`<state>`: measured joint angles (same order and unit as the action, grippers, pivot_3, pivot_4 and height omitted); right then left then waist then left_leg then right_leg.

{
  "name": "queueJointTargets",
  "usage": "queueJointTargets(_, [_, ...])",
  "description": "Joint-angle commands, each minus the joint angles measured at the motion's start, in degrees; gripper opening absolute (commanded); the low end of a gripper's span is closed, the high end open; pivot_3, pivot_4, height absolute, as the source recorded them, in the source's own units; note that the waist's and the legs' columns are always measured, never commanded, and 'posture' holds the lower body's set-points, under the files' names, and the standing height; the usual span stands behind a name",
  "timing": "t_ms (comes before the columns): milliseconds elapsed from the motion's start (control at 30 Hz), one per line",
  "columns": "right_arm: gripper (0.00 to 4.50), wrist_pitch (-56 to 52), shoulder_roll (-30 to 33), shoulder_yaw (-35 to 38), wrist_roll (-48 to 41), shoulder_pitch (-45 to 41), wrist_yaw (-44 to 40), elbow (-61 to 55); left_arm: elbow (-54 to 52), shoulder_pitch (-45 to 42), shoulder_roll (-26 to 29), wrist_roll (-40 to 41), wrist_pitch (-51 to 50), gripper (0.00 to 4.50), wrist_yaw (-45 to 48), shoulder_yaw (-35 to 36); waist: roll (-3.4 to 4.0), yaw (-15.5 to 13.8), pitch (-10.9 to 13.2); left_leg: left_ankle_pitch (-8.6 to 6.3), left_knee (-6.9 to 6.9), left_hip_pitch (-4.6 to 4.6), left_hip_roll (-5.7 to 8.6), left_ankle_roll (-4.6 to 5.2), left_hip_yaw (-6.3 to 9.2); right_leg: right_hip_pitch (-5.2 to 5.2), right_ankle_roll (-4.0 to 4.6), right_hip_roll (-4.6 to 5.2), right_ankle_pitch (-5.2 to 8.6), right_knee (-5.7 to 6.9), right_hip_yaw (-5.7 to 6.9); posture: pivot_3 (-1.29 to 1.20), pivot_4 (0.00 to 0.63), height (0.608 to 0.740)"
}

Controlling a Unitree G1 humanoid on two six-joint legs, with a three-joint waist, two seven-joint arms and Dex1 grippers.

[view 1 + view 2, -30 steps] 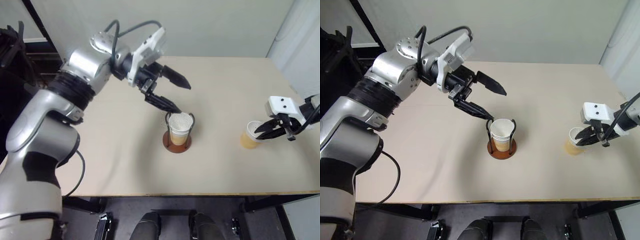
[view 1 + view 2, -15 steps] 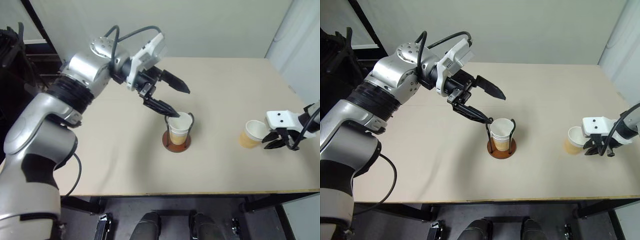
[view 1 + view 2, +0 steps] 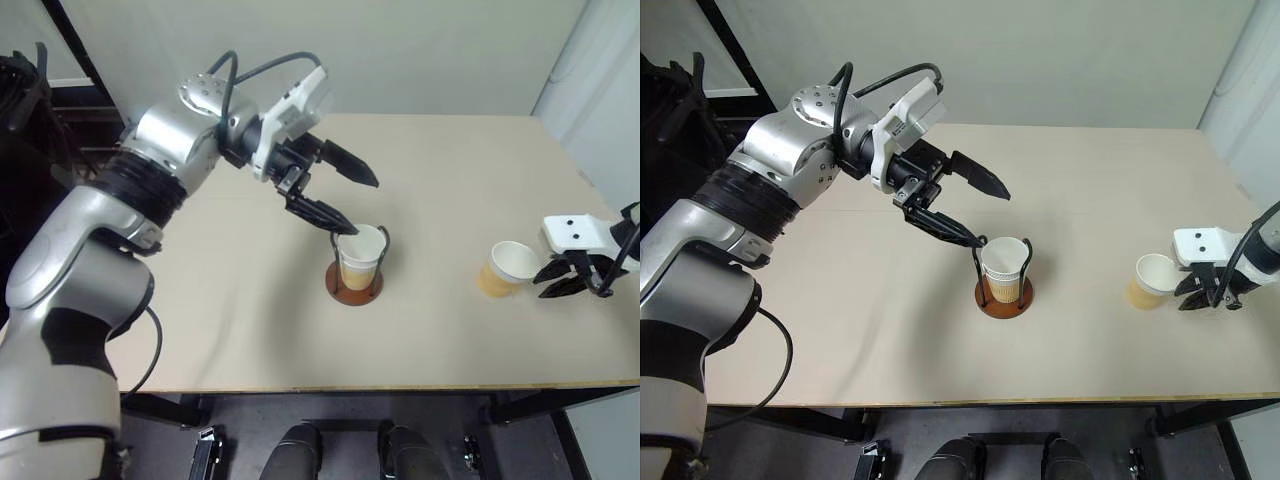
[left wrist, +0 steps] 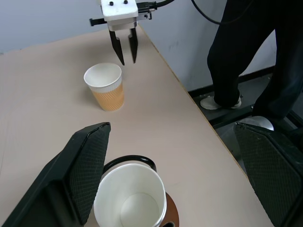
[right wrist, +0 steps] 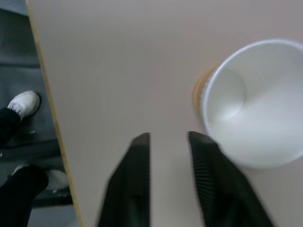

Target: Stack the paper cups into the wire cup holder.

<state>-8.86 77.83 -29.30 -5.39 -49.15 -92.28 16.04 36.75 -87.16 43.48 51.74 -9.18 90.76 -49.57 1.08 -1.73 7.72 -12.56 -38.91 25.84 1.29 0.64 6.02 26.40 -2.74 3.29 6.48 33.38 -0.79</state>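
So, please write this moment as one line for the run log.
left gripper: open above cup in wire cup holder | right gripper: open, empty, beside loose cup | table

two paper cups (image 3: pixel 507 268), one wire cup holder (image 3: pixel 355 283)

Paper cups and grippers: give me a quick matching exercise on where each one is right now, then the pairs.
Things:
1. cup in the wire cup holder
2. loose paper cup
3. left gripper
4. right gripper

States:
A. standing alone on the table, near its right edge
B. open wide, beside and above the holder
C. upright between the wire loops
D. fingers a little apart, beside the loose cup, not touching it

Pairs: 1-C, 2-A, 3-B, 4-D
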Motion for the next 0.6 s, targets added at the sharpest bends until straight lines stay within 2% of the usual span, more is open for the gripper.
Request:
queueJointTargets(33, [2.51, 2.19, 0.84, 2.11, 0.46, -2.06, -0.22, 0.34, 0.21, -1.61, 0.22, -0.2, 0.5, 4.5, 1.74, 0.68, 0.0, 0.11, 0.0, -0.01, 0.0, 0.0, -0.01, 0.01, 0.0, 0.0, 0.0, 0.0, 0.0, 0.0, -0.01, 0.0, 0.15, 0.74])
queueJointTargets(100, [3.18, 2.58, 0.82, 2.38, 0.43, -2.17, -0.22, 0.54, 0.44, -1.65, 0.05, -0.34, 0.66, 4.5, 1.74, 0.57, 0.0, 0.15, 0.0, -0.01, 0.0, -0.02, 0.0, 0.02, -0.03, 0.0, 0.01, 0.0, -0.01, 0.0, -0.03, 0.0, 0.15, 0.74])
queueJointTargets(333, [3.18, 2.82, -0.01, 3.11, 0.88, -3.62, -0.22, 0.4, 1.25, -1.92, -0.5, -0.8, 1.27, 4.5, 1.74, 0.24, 0.01, 0.18, 0.0, -0.01, 0.0, -0.01, -0.01, 0.03, -0.02, 0.0, 0.0, 0.0, 0.0, 0.0, -0.03, 0.0, 0.15, 0.74])
queueJointTargets(600, [3.18, 3.33, -4.05, 5.01, 4.43, -2.57, -0.22, 0.62, 1.47, -1.79, -0.67, -1.08, 1.8, 4.5, 1.74, 0.04, 0.01, 0.14, 0.0, -0.03, -0.01, -0.01, -0.01, 0.06, -0.01, 0.0, 0.01, 0.0, -0.01, 0.0, -0.03, 0.0, 0.15, 0.74])
